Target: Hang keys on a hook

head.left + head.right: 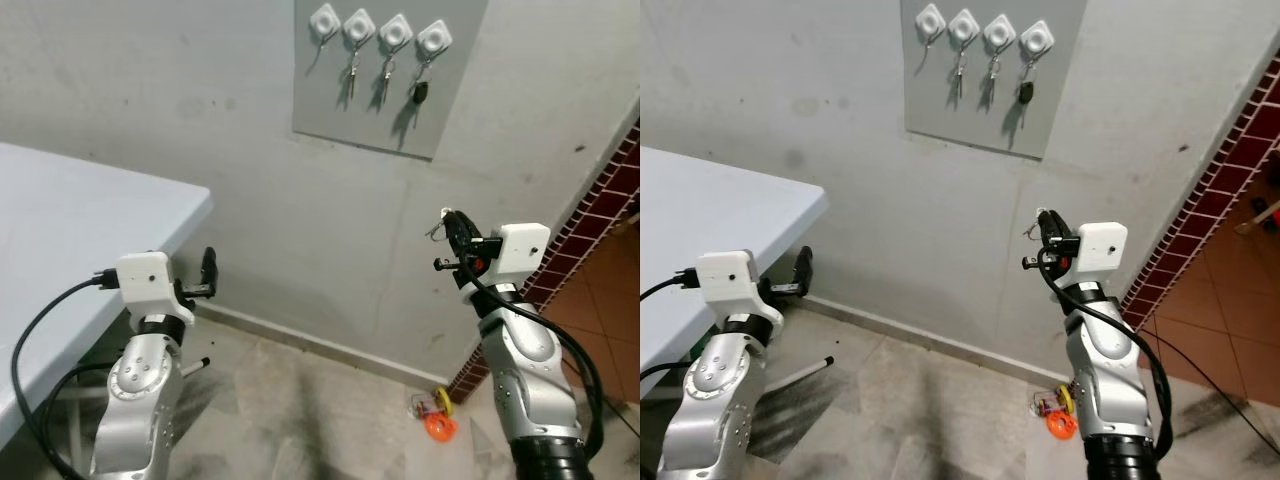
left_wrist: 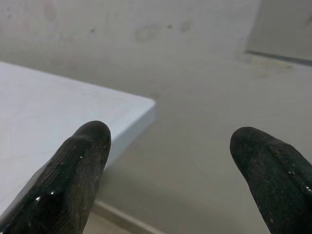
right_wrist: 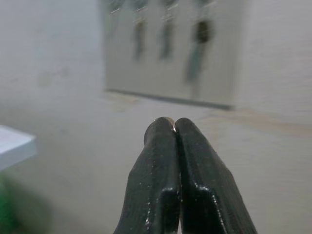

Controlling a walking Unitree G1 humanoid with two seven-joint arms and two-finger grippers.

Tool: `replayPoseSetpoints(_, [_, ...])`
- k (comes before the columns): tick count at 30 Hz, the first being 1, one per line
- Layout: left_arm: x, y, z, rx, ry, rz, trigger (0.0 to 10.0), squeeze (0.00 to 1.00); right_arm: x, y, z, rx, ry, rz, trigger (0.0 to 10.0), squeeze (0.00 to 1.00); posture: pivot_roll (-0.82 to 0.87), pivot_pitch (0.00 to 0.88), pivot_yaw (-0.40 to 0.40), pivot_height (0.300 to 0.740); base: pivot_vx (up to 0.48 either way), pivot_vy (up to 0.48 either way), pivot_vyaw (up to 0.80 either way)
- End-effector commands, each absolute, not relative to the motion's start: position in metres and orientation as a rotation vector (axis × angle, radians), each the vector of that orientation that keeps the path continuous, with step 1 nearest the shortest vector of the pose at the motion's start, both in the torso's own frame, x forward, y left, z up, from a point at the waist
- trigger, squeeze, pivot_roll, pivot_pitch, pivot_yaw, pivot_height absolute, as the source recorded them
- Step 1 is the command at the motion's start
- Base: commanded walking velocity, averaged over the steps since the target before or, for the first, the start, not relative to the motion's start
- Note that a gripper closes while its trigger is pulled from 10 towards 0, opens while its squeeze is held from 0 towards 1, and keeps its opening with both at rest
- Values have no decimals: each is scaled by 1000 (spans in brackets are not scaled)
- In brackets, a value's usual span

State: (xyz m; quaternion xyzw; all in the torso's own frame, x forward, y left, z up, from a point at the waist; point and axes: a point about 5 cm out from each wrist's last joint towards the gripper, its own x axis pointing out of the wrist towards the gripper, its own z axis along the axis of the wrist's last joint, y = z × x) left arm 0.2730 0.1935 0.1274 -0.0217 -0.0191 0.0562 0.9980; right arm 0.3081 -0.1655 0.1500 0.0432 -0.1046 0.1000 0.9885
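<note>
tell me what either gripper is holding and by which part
The right gripper pinches a key by its flat metal body; the left gripper is open and holds nothing.

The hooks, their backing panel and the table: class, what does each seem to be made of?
Hooks: glossy white, moulded-looking, probably plastic.
Backing panel: flat matt grey sheet with crisp edges; metal or painted board, unclear.
Table: smooth pale top with rounded edge, likely plastic or laminate.

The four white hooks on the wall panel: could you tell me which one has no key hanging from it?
The leftmost hook is bare; the other three each carry a key.
</note>
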Motion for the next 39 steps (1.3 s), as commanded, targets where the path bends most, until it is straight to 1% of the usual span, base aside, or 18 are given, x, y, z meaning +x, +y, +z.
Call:
replayPoseSetpoints(1, [273,194,130,-48,-43,117,10000,0,309,-164,155,87,-229,208,10000,0,-11,53,-38,740,416,0,0])
replayPoseSetpoints(32, [272,194,128,-61,-29,127,10000,0,309,-163,155,87,-221,217,10000,0,-12,55,-42,740,419,0,0])
replayPoseSetpoints(39, [271,189,128,-66,-37,123,10000,0,308,-161,153,81,-209,242,10000,0,-8,49,-48,740,0,0,0])
